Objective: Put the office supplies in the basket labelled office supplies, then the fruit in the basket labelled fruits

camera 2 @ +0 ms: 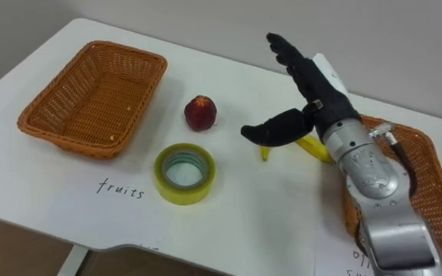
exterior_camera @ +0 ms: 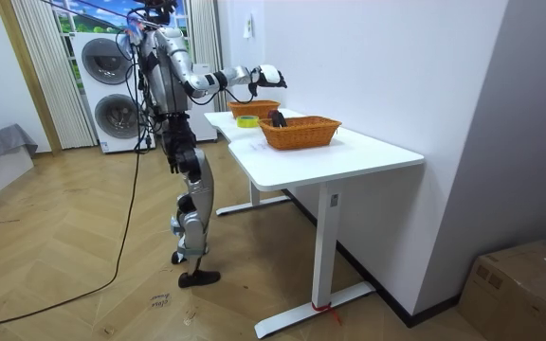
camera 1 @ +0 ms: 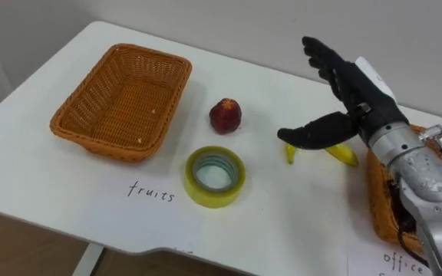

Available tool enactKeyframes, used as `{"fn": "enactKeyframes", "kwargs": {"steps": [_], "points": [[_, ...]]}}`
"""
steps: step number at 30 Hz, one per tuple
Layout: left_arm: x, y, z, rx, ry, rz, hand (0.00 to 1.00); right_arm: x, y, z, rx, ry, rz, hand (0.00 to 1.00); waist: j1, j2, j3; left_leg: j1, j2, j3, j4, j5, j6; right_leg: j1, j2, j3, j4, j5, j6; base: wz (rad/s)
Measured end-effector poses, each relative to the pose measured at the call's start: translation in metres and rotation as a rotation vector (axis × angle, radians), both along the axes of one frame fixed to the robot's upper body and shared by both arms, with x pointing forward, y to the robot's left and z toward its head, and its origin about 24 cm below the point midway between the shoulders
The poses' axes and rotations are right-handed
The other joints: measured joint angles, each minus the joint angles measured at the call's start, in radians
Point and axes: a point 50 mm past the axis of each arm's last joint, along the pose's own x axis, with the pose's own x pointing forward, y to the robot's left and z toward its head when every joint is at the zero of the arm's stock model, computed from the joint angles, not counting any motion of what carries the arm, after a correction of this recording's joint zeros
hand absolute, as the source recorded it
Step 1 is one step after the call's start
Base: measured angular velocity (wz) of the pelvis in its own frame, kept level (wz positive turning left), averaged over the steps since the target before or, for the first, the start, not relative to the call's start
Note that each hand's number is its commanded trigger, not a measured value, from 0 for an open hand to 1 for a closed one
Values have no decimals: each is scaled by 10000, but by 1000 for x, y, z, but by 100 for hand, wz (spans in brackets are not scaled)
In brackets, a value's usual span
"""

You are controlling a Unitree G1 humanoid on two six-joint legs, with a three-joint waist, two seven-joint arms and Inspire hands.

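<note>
My right hand [camera 1: 351, 84] hovers open over the table, fingers straight and thumb spread, high up in front of a yellow banana [camera 1: 342, 153] whose middle it hides. Left of the banana lies a red apple [camera 1: 225, 115], and in front of the apple a yellow roll of tape [camera 1: 198, 192] lies flat. An empty wicker basket [camera 1: 152, 55] stands at the far left behind a handwritten "fruits" label. A second wicker basket [camera 1: 378, 201] stands at the right edge under my forearm, with a handwritten "office" label in front of it. In the room view I stand at the table's long side with the right hand [exterior_camera: 271, 76] stretched over it.
The white table [camera 1: 298, 222] has bare surface in front of the tape and banana. A wall runs close behind the table. In the room view, two washing machines [exterior_camera: 107, 90] stand behind me and a cardboard box [exterior_camera: 529, 294] sits on the floor at that view's right.
</note>
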Motion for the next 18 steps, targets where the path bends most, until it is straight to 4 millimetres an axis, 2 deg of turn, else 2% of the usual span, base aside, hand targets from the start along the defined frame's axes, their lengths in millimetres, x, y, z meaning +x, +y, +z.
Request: {"fn": "enactKeyframes", "kwargs": {"steps": [11, 18], "points": [[8, 1, 1, 92, -109, -41, 0, 1, 9, -24, 338, 1051, 189, 0, 476, 22, 21, 9, 6, -5, -6, 3, -1, 6, 3, -10, -16, 5, 3, 0], [1, 0, 0, 63, 153, 20, 0, 2, 11, -41, 647, 1705, 13, 0, 541, 158, 117, -42, 4, -35, 0, 3, -2, -13, 3, -40, -17, 7, 4, 0]]}}
